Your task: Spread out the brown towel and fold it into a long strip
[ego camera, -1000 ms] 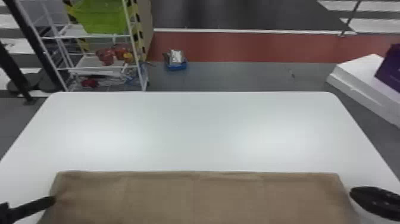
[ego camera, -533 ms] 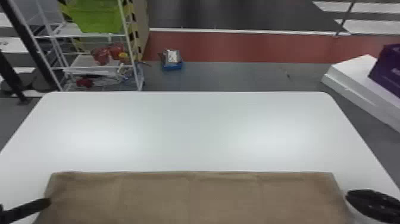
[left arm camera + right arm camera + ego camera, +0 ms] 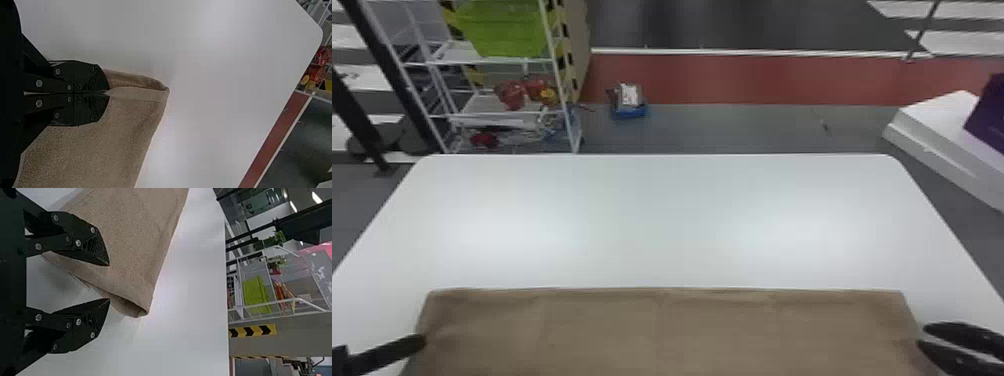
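A brown towel (image 3: 662, 332) lies flat and wide on the near part of a white tabletop. Its far edge runs almost straight from side to side, and faint creases cross it. Near the far corners, the wrist views show layers of cloth doubled along the side edges, with a small open fold at each.

The robot's left hand (image 3: 107, 93) is at the towel's left side, its two flat black fingers together and clamped on the edge, just short of the corner. The right hand (image 3: 109, 282) is at the opposite side, its fingers apart, with the towel's edge running between them, not gripped.

The spreading looks largely done, and the step in hand seems to be taking hold of both sides for a fold. The next move likely calls for the right hand to close on its edge, catching every layer, so that both sides can lift evenly. If it pinches only the top layer, the strip could come out skewed.

The tabletop (image 3: 662, 220) is smooth, with rounded far corners. Beyond it, to the left, a white wire rack (image 3: 502, 114) carries a bright green bin (image 3: 504, 30). A blue container (image 3: 630, 111) sits on the grey floor, near a red band (image 3: 732, 77). To the right, a purple box (image 3: 989, 115) rests on a white block (image 3: 939, 125).
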Motion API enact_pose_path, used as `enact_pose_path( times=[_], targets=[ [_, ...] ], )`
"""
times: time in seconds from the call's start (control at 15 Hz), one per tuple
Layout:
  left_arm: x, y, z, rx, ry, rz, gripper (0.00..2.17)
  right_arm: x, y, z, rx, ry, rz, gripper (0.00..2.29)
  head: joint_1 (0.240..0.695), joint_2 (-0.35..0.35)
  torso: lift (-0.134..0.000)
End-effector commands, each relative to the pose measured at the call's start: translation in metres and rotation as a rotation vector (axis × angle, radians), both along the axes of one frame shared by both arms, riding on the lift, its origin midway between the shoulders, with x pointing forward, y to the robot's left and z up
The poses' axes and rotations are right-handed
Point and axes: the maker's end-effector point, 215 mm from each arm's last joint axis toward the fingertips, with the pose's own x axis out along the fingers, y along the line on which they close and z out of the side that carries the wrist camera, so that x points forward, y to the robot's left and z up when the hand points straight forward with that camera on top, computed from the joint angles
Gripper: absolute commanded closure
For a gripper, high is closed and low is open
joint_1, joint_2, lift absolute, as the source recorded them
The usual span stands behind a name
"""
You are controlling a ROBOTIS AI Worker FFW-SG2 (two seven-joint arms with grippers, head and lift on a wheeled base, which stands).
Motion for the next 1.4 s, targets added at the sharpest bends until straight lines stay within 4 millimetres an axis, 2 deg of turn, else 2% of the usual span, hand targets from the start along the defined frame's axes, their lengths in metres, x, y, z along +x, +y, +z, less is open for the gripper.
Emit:
enact_pose_path(
  times=[0.0, 0.13, 0.2, 0.33, 0.4, 0.47, 0.6, 0.67, 0.73, 1.0, 1.33],
  targets=[
    [-0.001, -0.001, -0.001, -0.004, 0.002, 0.000, 1.38, 0.000, 0.004, -0.001, 0.003, 0.003, 0.012, 0.67, 0.695, -0.005, -0.123],
    [-0.004, 0.000, -0.001, -0.007, 0.003, 0.001, 1.38, 0.002, 0.008, -0.001, 0.008, 0.004, 0.017, 0.70, 0.695, -0.003, -0.123],
    [-0.005, 0.000, -0.001, -0.008, 0.002, 0.002, 1.38, 0.002, 0.011, -0.003, 0.010, 0.008, 0.021, 0.86, 0.695, 0.002, -0.123],
    [-0.007, 0.002, 0.002, -0.015, -0.008, 0.006, 1.38, 0.004, 0.016, -0.003, 0.015, 0.003, 0.026, 0.94, 0.695, 0.009, -0.123],
    [-0.008, 0.003, 0.003, -0.017, -0.010, 0.007, 1.38, 0.004, 0.018, -0.004, 0.019, 0.003, 0.028, 1.08, 0.695, 0.015, -0.123],
    [-0.010, 0.003, 0.003, -0.013, -0.009, 0.006, 1.38, 0.004, 0.018, -0.004, 0.019, 0.003, 0.028, 1.33, 0.695, 0.024, -0.123],
    [-0.012, 0.004, 0.007, -0.005, -0.016, 0.005, 1.38, 0.004, 0.011, 0.000, 0.022, -0.006, 0.011, 1.36, 0.695, 0.028, -0.123],
    [-0.014, 0.004, 0.012, -0.006, -0.029, 0.005, 1.44, 0.004, 0.004, 0.006, 0.022, -0.018, -0.005, 1.42, 0.695, 0.029, -0.123],
    [-0.014, 0.004, 0.017, -0.002, -0.039, 0.006, 1.60, 0.003, -0.004, 0.010, 0.022, -0.026, -0.020, 1.42, 0.695, 0.026, -0.123],
    [-0.014, 0.006, 0.021, -0.007, -0.049, 0.010, 1.61, 0.001, -0.028, 0.029, 0.036, -0.067, -0.073, 1.42, 0.695, -0.013, -0.123],
    [-0.013, 0.001, 0.019, -0.007, -0.045, 0.002, 1.60, 0.001, -0.037, 0.040, 0.051, -0.083, -0.097, 1.42, 0.695, -0.062, -0.123]
  ],
)
